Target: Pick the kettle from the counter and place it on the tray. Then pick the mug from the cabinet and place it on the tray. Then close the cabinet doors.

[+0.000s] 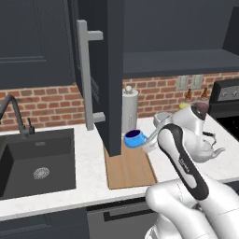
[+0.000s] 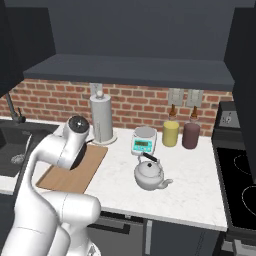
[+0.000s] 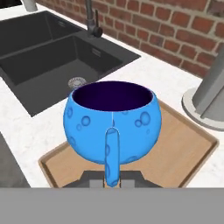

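The hand (image 3: 112, 180) is clenched on the handle of the mug (image 3: 112, 124), gripping it from both sides. In the hand view the mug is bright blue with darker round spots and a dark interior. It hangs upright, mouth up, above the tray (image 3: 183, 153); whether its base touches the board cannot be determined. In the left base view the mug (image 1: 135, 138) sits at the far end of the tray (image 1: 128, 170), just beside the lower edge of the open cabinet door (image 1: 108, 74).

The tray lies flat on the bench (image 2: 200, 185), between the sink (image 1: 32, 161) and the kettle (image 2: 149, 174). The kettle stands upright on the bench, well apart from the tray, spout pointing right in the right base view.

Behind the tray, the paper-towel roll (image 2: 102, 119) stands upright near the brick wall. A small scale (image 2: 144, 140) with a pale green display panel sits just behind the kettle; any characters on the panel are too small to read. A yellow canister (image 2: 170, 133) and a maroon canister (image 2: 190, 135) stand side by side to its right. No brand name or legible label appears on any item.

The cabinet (image 2: 130, 70) above the bench is open, with its shelf exposed. The door's vertical grey bar handle (image 1: 85, 74) faces the sink side.
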